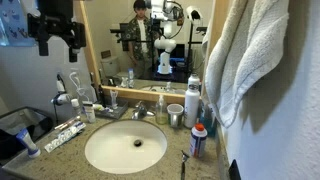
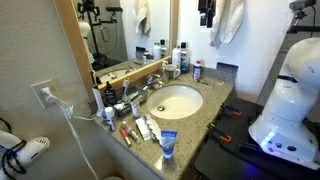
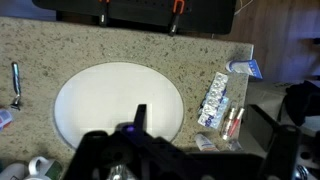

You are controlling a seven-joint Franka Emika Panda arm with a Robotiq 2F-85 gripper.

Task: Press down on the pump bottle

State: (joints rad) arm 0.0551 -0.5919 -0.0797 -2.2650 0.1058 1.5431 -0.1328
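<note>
The pump bottle [image 1: 161,107] is a small yellowish-green dispenser. It stands at the back of the counter, right of the faucet and beside a grey cup [image 1: 176,115]. In an exterior view it shows among the bottles behind the sink [image 2: 161,74]. It does not show in the wrist view. My gripper [image 1: 57,44] is open and empty. It hangs high above the counter's left side, far from the bottle, and also shows at the top edge of an exterior view [image 2: 207,18]. In the wrist view one of its dark fingers [image 3: 200,125] overlaps the sink below.
A white sink [image 1: 125,148] with a faucet [image 1: 138,112] fills the counter's middle. A taller white bottle [image 1: 192,100] and a blue-and-orange bottle [image 1: 198,140] stand at the right. A towel [image 1: 250,60] hangs there. A blister pack [image 3: 213,98], tubes and a razor [image 3: 15,85] lie around.
</note>
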